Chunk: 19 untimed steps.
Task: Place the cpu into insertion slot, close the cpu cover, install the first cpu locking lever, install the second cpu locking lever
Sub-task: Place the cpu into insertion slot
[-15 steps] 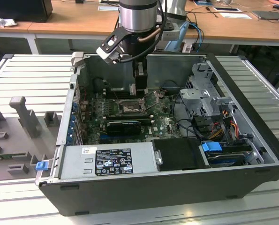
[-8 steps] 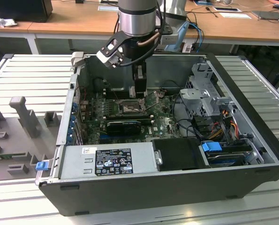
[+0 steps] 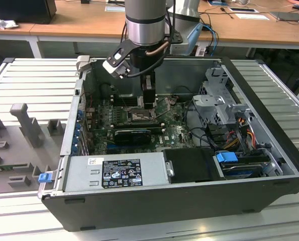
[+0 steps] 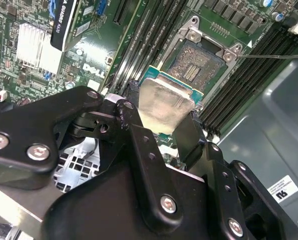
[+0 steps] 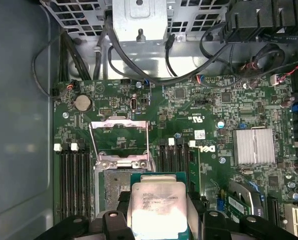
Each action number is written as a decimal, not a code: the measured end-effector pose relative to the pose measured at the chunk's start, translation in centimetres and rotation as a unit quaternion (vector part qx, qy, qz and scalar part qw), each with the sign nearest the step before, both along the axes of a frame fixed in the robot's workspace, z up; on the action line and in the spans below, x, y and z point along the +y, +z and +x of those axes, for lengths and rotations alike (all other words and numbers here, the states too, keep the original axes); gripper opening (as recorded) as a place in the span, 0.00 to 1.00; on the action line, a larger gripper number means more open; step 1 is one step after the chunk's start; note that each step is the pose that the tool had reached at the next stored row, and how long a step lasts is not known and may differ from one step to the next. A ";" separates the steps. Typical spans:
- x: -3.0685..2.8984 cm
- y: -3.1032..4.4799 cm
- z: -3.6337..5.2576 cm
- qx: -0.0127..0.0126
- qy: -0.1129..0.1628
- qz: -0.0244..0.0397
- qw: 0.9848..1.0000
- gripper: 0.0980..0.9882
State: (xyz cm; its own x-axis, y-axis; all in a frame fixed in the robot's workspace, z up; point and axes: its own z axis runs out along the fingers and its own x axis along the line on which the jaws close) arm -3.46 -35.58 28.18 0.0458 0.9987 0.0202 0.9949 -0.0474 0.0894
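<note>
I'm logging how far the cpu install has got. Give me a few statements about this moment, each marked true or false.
1. The gripper is shut on the cpu. True.
2. The cpu is seated in the insertion slot. False: it is held clear of the slot, whose contact field lies bare.
3. The cpu cover is closed over the slot. False: it is swung open, away from the slot.
4. A finned silver heatsink sits on the motherboard. True.
</note>
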 end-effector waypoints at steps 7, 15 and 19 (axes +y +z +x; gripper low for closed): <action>0.00 -0.38 -0.06 0.000 0.000 0.001 1.000 0.48; 0.05 -0.89 -0.29 0.000 0.000 0.001 1.000 0.48; 0.10 -1.20 -0.38 0.000 0.000 0.002 1.000 0.48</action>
State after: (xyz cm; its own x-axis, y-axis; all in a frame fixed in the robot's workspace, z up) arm -3.84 -35.49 26.98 0.0457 0.9987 0.0245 0.9949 -0.0477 0.0892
